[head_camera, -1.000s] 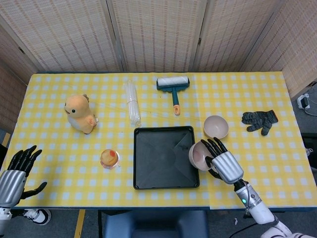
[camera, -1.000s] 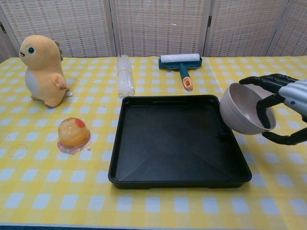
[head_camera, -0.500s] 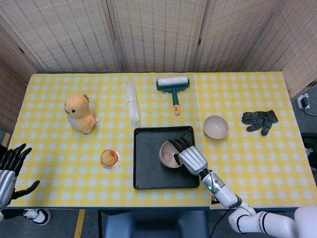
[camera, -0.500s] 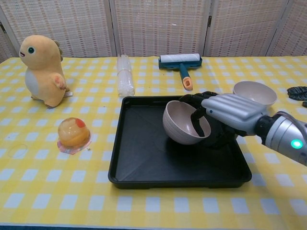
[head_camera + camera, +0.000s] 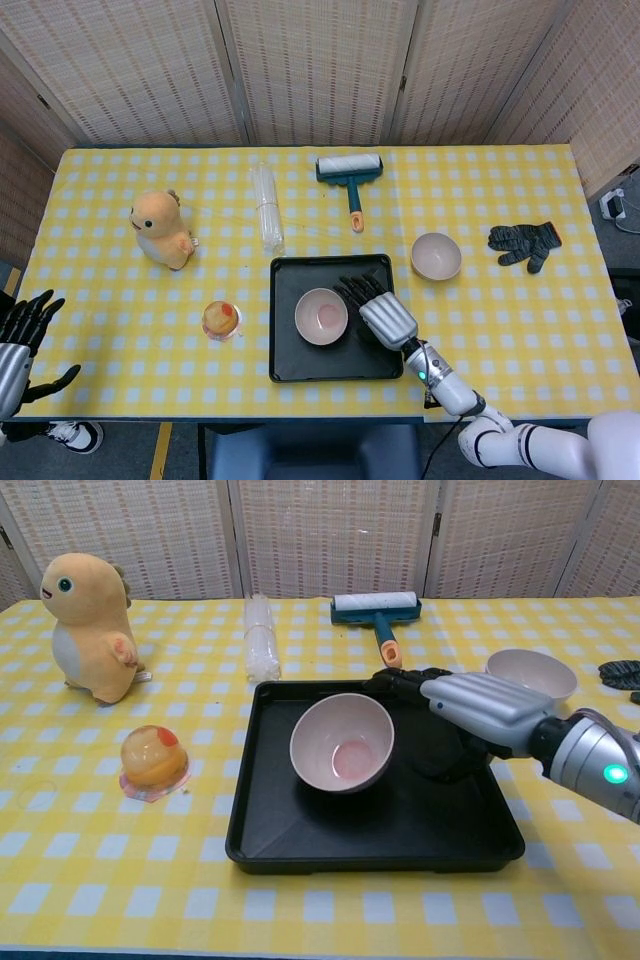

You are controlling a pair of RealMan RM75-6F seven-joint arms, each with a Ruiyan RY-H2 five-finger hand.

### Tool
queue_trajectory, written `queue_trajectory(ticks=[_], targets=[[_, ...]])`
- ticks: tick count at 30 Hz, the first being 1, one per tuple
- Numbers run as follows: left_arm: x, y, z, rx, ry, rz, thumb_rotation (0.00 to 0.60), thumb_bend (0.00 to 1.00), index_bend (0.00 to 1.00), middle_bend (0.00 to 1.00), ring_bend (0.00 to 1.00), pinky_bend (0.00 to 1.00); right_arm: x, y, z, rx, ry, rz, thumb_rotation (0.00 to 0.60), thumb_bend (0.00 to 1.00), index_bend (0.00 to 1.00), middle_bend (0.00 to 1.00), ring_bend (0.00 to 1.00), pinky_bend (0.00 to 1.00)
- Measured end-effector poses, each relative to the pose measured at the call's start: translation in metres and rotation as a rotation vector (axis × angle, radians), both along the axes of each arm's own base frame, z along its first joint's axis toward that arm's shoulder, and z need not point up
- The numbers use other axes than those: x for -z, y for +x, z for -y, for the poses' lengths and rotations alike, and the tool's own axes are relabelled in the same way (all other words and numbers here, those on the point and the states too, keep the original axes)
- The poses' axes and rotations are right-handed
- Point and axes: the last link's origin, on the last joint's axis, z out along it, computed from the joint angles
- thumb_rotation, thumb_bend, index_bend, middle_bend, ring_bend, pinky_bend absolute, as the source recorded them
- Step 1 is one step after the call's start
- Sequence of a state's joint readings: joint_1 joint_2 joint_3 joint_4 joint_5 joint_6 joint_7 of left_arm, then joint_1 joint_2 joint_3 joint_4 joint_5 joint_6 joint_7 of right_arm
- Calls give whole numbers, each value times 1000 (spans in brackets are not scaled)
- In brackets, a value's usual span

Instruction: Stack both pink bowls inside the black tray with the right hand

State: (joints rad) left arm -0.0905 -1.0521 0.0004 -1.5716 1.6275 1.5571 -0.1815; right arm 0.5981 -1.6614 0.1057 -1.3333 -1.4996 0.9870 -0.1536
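Pink bowl 1 (image 5: pixel 341 742) sits tilted mid-tray (image 5: pixel 300 855), just left of the right hand (image 5: pixel 470 702), whose fingers are spread and empty. Bowl 2 (image 5: pixel 530 672) waits beyond the tray's far-right corner, nearer that hand.

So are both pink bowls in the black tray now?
No: only one pink bowl sits in the black tray; the second pink bowl is on the tablecloth to its right.

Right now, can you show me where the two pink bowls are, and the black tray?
pink bowl in the tray (image 5: pixel 321 316), head view, on its inside bottom.
pink bowl on the table (image 5: pixel 436 255), head view, on its inside.
black tray (image 5: pixel 400 825), chest view, on its bare floor.
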Motion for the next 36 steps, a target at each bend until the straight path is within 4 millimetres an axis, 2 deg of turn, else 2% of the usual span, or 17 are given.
queue_trajectory(ticks=[6,12,16,19,24,28,36], targets=[[3,1,1,0,-5,-11,600,247,0,0,0,0,-26,-12,-2,-1,-57,4,600,419,0,0,0,0],[8,2,1,-2,-17,-23,600,247,0,0,0,0,-67,-40,0,56,-162,-15,600,419,2,0,0,0],[11,3,1,-2,-25,-27,600,247,0,0,0,0,-91,-65,2,121,-220,-45,600,419,58,0,0,0],[13,4,0,-1,-29,-32,600,247,0,0,0,0,-100,-82,3,155,-243,-77,600,419,124,0,0,0],[17,4,-1,-5,-40,-38,600,247,0,0,0,0,-107,-105,8,206,-268,-114,600,419,216,0,0,0],[18,4,-2,-7,-44,-43,600,266,0,0,0,0,-106,-122,14,240,-272,-145,600,419,297,0,0,0],[19,4,-3,-9,-44,-45,600,271,0,0,0,0,-94,-137,27,269,-282,-161,600,419,369,0,0,0]])
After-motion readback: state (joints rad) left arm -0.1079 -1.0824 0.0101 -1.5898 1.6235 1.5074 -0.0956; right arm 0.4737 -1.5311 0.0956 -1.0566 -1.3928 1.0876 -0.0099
